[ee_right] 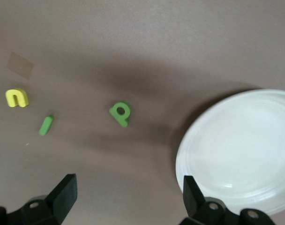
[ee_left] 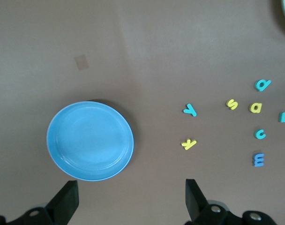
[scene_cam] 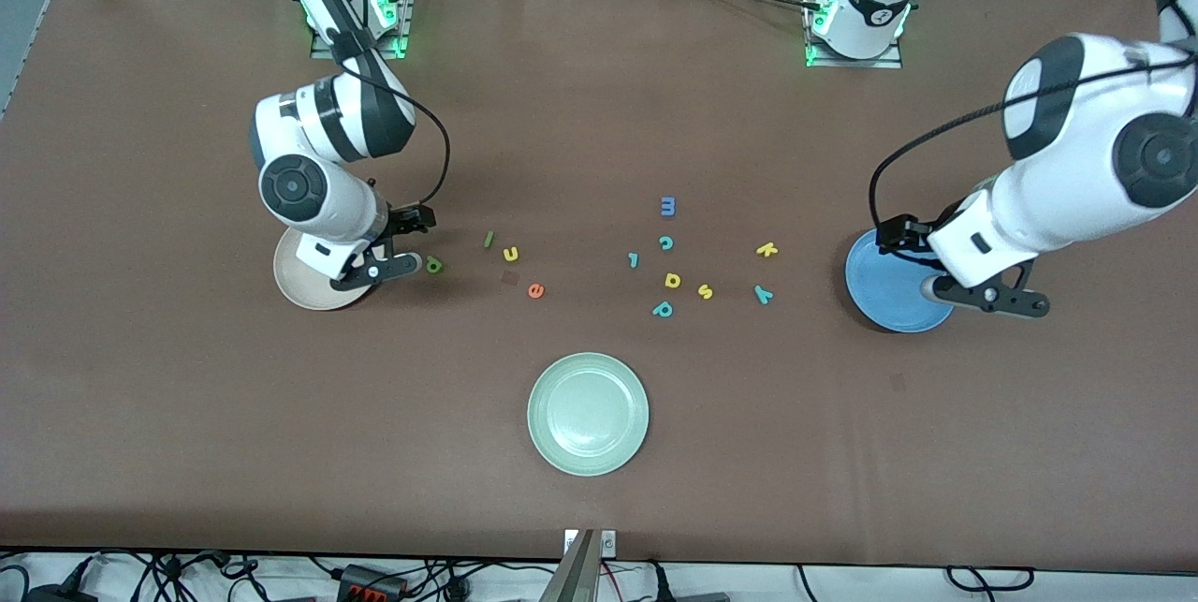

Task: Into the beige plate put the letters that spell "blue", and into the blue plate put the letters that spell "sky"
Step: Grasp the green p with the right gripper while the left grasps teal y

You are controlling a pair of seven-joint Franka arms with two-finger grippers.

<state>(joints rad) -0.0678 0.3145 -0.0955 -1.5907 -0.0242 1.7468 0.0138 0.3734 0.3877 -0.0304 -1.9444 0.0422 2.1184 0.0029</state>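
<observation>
A: Item one, right gripper [scene_cam: 374, 270]: left of centre in the front frame, over the edge of the beige plate [scene_cam: 304, 288]. Fingers spread wide, nothing between them.

B: Nearest stock?

A: Green b [scene_cam: 433, 265], just beside that plate's rim. Then the thin green l [scene_cam: 488, 240], yellow u [scene_cam: 511, 254] and orange e [scene_cam: 535, 291], strung toward frame centre. All four lie on the table; the plate is empty.

B: So the b first, I'd judge. Advice?

A: Centre the open jaws over the b [ee_right: 120, 114], straddle its stem, descend flat to the cloth before closing. It is small and thin; a slanted pinch would likely flick it.

B: Item two?

A: Left gripper [scene_cam: 983, 295]: right of frame, over the blue plate [scene_cam: 880, 302], fingers equally wide, empty. Yellow k [scene_cam: 767, 250], teal y [scene_cam: 763, 294] and yellow s [scene_cam: 705, 292] lie just left of it. Leave the teal c [scene_cam: 665, 243], blue m [scene_cam: 667, 206] and pale green plate [scene_cam: 588, 415].
</observation>
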